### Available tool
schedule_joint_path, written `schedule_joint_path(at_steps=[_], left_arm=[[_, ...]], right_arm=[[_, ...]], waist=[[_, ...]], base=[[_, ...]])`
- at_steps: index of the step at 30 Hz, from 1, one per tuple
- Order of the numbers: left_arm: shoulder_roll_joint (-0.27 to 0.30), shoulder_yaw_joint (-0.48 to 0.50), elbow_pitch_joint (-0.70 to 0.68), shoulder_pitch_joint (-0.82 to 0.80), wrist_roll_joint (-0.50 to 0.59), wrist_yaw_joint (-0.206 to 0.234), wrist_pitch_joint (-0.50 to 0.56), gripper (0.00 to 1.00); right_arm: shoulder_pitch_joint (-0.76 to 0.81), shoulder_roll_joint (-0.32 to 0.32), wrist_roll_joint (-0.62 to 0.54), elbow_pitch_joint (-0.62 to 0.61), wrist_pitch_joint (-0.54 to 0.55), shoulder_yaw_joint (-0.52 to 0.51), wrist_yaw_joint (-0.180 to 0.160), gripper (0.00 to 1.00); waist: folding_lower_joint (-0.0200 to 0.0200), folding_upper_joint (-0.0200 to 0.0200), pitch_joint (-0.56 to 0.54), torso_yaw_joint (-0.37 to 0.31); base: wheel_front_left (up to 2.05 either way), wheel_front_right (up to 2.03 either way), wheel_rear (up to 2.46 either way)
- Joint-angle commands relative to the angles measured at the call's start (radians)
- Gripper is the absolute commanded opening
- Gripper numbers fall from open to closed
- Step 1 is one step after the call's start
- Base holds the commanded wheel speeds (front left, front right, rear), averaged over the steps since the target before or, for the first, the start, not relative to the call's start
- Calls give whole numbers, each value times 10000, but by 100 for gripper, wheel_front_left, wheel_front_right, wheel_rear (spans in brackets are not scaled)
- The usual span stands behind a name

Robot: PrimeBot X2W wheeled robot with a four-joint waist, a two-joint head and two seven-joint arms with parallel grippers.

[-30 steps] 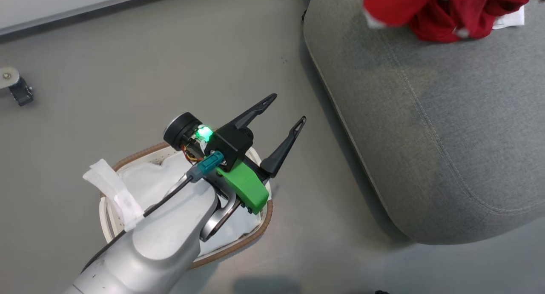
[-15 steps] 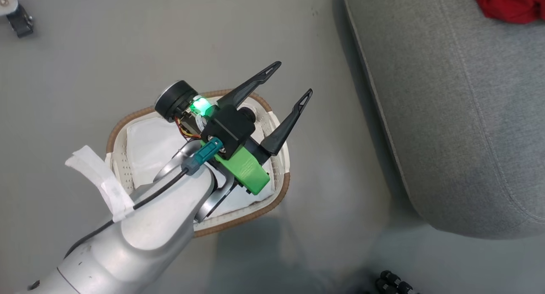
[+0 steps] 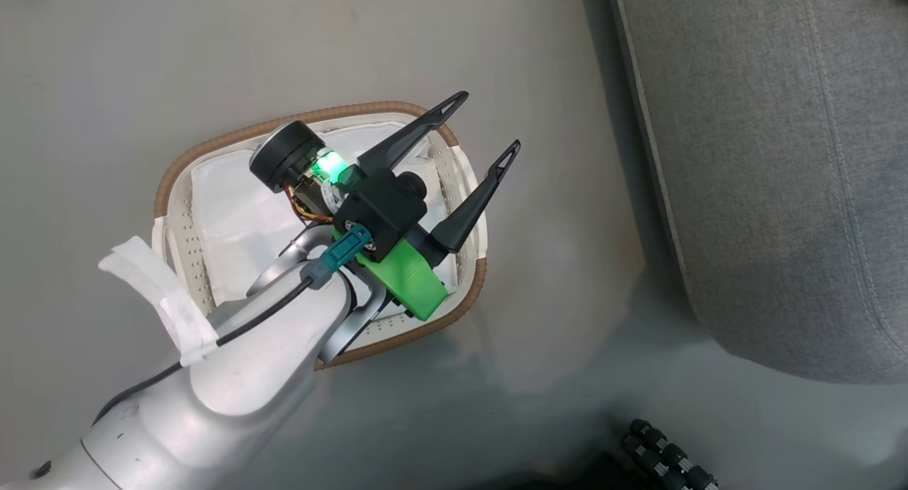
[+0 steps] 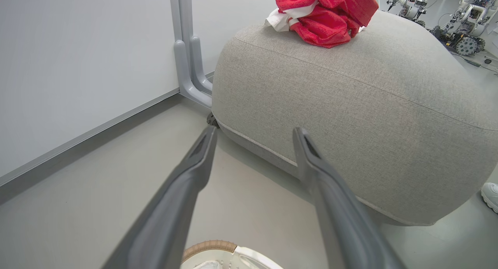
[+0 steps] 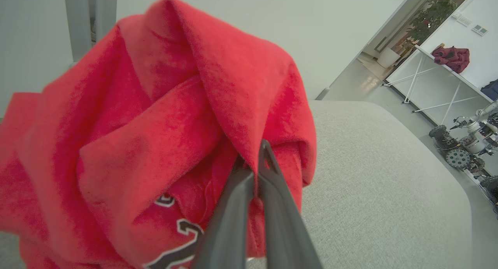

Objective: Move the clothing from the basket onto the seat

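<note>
Since a second ago the head view has been swung, so the basket (image 3: 213, 144) is shown whole, only liner (image 3: 227, 220) seen under the wide-spread left tool (image 3: 488, 121), while the clothing (image 5: 136, 125), clamped in the right tool (image 5: 253, 156), is held over the seat (image 5: 389, 183), so the transfer is judged far from done.

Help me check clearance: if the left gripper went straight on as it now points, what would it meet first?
Probably the seat: the left gripper, jaws open, aims at its grey side near the lower seam. Bare floor lies between, though depth is hard to judge.
</note>
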Motion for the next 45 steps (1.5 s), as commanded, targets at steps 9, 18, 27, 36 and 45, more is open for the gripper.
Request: schedule_joint_path(at_steps=[9,18,27,36,45], left_arm=[[138,141,-82,-39,-226,181,-92,100],[1,540,156,80,-453,325,-361,100],[-386,1269,733,687,-856,478,-522,100],[-777,2822,735,2174,-710,532,-527,100],[-965,4430,900,4021,-345,574,-529,100]], right_arm=[[740,690,-364,295,-625,-507,-11,100],[1339,1068,203,-561,-699,116,-11,100],[1561,1043,680,-929,-704,1326,-11,100],[2297,1473,1361,-1516,-699,2512,-11,100],[4421,2640,1833,-3293,-694,3357,-11,100]], waist=[[-2,-1,-293,-379],[-2,-1,-906,-731],[-2,-1,-2291,-286],[-2,-1,-3629,815],[-2,-1,-4585,1694]], base=[[0,0,0],[0,0,0],[0,0,0],[0,0,0],[0,0,0]])
